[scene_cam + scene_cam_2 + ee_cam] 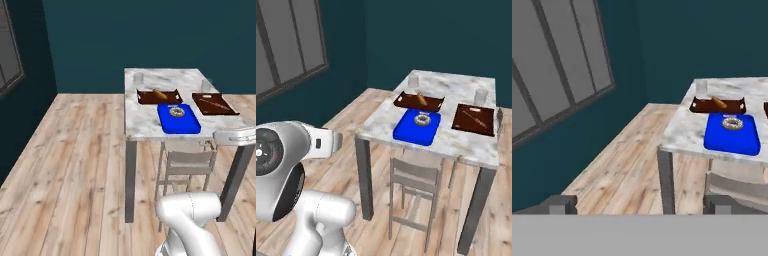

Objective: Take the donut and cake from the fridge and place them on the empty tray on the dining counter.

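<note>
The donut [176, 112] [422, 119] [732, 123], a small ring with pale icing, lies at the far end of the bright blue tray [181, 126] [412, 133] [732, 141]. The tray rests on the marble dining counter [144, 120] [456, 144] [684, 129]. My gripper [639, 204] is open with nothing between its fingertips [562, 203]. It hangs well back from the counter, to its left and above the wooden floor. The cake and the fridge are out of view.
Two dark brown trays sit beyond the blue one. One [150, 98] [406, 101] holds an orange-brown pastry [159, 93], and the other [215, 104] [474, 120] lies to its right. A chair [187, 162] [413, 175] is tucked under the counter. A grey window [286, 45] [557, 65] is on the left wall.
</note>
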Controlling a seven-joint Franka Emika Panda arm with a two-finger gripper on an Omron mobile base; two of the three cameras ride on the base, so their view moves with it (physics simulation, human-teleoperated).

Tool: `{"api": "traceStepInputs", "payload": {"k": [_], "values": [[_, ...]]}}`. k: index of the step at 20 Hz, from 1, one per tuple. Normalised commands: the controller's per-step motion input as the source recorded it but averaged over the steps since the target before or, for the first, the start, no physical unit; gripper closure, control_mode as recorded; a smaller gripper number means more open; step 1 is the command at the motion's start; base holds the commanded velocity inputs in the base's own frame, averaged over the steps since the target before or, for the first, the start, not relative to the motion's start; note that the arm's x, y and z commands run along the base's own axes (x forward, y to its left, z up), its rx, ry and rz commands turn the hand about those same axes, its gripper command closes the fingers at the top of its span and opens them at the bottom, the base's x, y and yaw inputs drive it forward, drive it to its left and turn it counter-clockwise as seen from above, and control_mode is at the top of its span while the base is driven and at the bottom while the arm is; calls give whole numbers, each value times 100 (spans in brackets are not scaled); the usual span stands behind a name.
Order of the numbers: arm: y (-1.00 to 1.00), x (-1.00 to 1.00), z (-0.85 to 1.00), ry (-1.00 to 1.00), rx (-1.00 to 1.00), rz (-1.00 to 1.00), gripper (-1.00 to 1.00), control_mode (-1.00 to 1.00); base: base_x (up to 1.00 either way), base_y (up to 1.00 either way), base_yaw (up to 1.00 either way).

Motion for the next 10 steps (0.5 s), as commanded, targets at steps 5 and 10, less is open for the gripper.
{"api": "traceStepInputs", "payload": {"k": [5, 10], "values": [[0, 0, 0, 0, 0, 0, -100, 100, 0, 0, 100], [0, 0, 0, 0, 0, 0, -100, 100, 0, 0, 100]]}}
